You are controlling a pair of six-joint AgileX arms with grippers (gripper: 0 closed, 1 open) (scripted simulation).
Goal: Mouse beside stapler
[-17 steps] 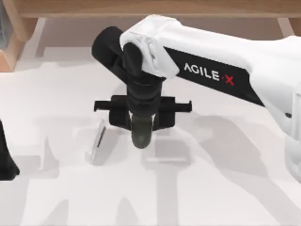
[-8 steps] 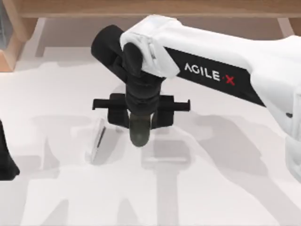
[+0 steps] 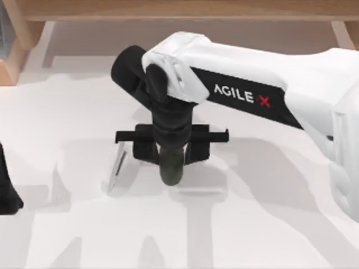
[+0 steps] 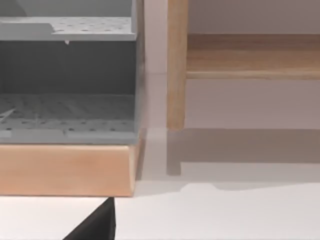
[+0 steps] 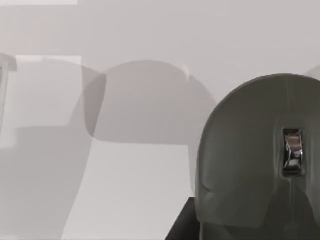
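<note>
From above, the right arm reaches in from the table's right side to just left of centre, its wrist pointing straight down. The right gripper hangs there with its black cross-piece level, and the mouse juts out from under it toward the near edge. The claw is closed narrowly on the mouse, which sits between the fingers as a dark grey-green oval lump. Whether the mouse touches the table or hangs just above it cannot be told from this view.

In the right wrist view the mouse looms large and close, its rounded back up, with a small shiny scroll wheel set in a slot along its middle (the white tabletop and soft shadows lie behind it).

Just beside the mouse, on its left in the top view, lies the stapler, a slim white bar with a dark slit along its side, lying roughly parallel to the mouse's long axis. A narrow strip of table shows between the two, so they are near but apart.

Farther left, the left arm is parked at the table's left edge. Its wrist view looks at a wooden frame and a grey perforated shelf beyond the table.
</note>
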